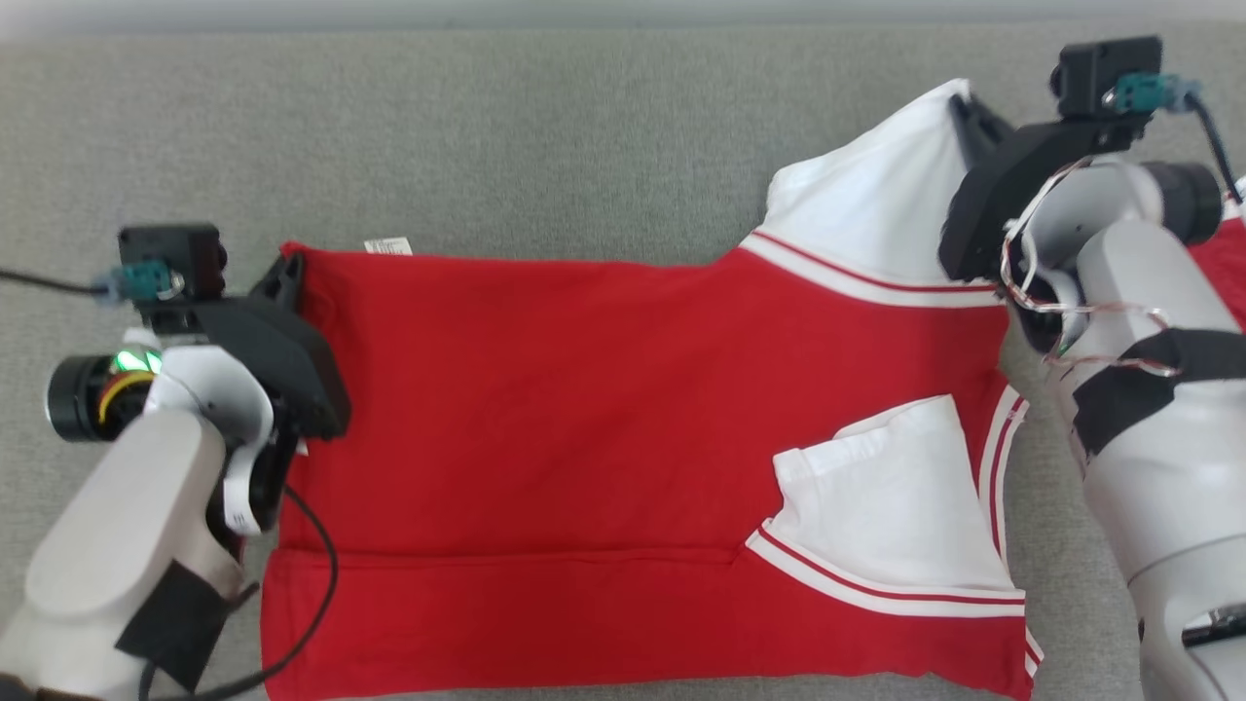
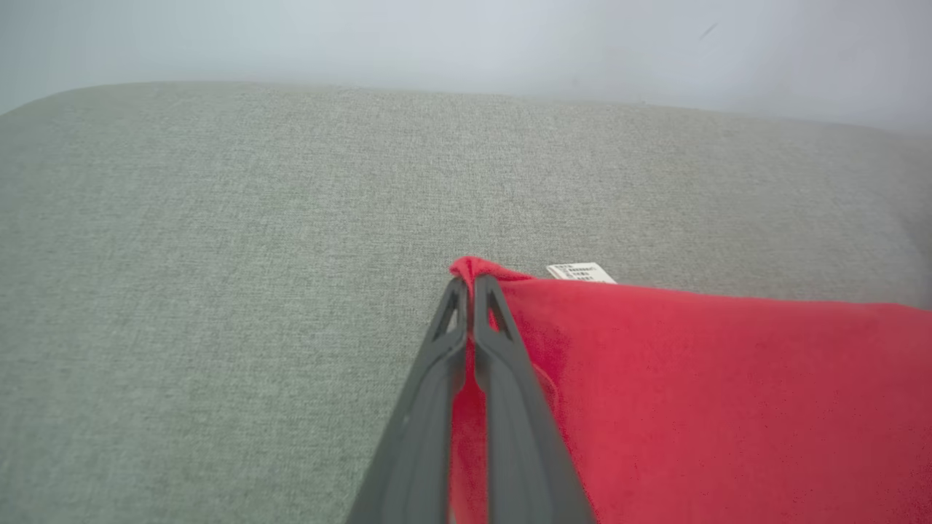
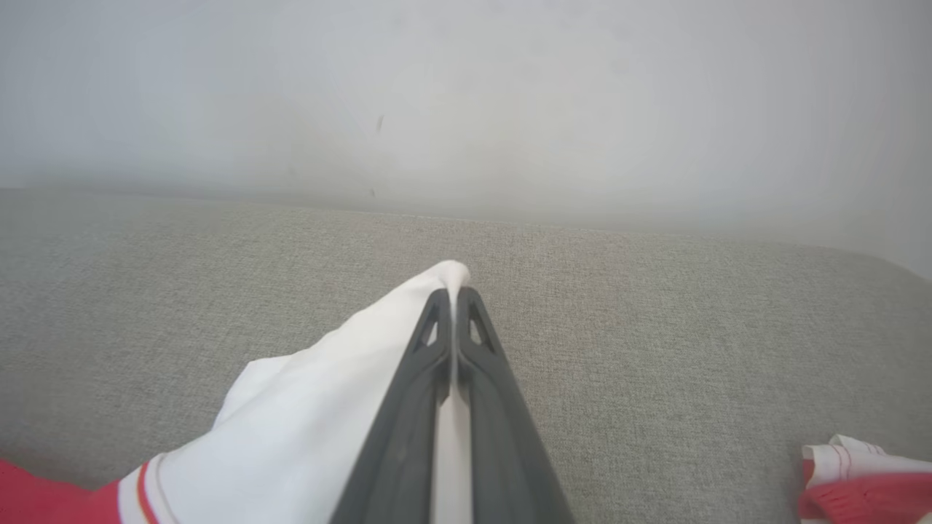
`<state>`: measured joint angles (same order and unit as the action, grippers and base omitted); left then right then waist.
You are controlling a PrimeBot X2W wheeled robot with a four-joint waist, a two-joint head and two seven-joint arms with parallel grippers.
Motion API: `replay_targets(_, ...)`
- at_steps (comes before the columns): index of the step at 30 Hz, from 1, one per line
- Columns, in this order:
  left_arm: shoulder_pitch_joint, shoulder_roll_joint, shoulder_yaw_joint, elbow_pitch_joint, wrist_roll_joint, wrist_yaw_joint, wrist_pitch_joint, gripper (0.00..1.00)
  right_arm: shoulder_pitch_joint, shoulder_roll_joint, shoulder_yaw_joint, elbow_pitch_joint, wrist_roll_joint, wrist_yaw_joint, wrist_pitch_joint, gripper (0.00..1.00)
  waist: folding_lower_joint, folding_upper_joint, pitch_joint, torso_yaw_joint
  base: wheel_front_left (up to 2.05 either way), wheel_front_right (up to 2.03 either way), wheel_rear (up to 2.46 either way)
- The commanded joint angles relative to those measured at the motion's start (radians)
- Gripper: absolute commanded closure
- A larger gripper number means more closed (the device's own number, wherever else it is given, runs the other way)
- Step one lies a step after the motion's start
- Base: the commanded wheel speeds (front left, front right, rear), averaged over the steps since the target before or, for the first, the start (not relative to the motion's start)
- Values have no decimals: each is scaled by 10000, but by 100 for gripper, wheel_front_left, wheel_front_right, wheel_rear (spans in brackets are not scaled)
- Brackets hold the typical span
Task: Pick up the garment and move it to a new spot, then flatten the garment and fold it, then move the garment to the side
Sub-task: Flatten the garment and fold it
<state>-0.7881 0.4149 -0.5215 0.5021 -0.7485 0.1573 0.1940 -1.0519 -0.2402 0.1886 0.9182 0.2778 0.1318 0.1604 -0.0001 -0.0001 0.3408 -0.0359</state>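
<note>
The left wrist view shows the left gripper (image 2: 472, 285) clenched on a red corner of the garment (image 1: 545, 419), just beside a small white label (image 2: 580, 272). The right wrist view shows the right gripper (image 3: 453, 297) pinching a white sleeve tip. In the head view the red shirt with white, red-striped sleeves lies spread across the grey cushion (image 1: 487, 127), far sleeve raised, near sleeve folded inward.

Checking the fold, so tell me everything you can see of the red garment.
The garment is a red shirt, soft knit by its look, with white sleeves edged in red stripes. It lies mostly flat on the grey surface, a white label at its far edge. The left claw is shut on a red corner, the right claw on the raised far sleeve. The near sleeve lies folded inward.
</note>
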Motion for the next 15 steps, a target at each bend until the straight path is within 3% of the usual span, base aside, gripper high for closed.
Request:
replay_targets(1, 265, 11, -65, 24, 52, -84, -212, 100, 262, -36, 133, -169, 245, -28, -71, 100, 1, 1, -298, 7, 0, 0, 0)
replay_targets(7, 1143, 249, -373, -208, 330, -429, -990, 100, 1594, -677, 1150, -1892, 1686, -28, 308, 100, 1, 1, -901, -14, 0, 0, 0)
replay_targets(15, 2659, 668, -718, -931, 646, -468, -1936, 100, 4459, -2567, 1695, -5844, 3931, -28, 1873, 100, 1, 1, -1540, -66, 0, 0, 0)
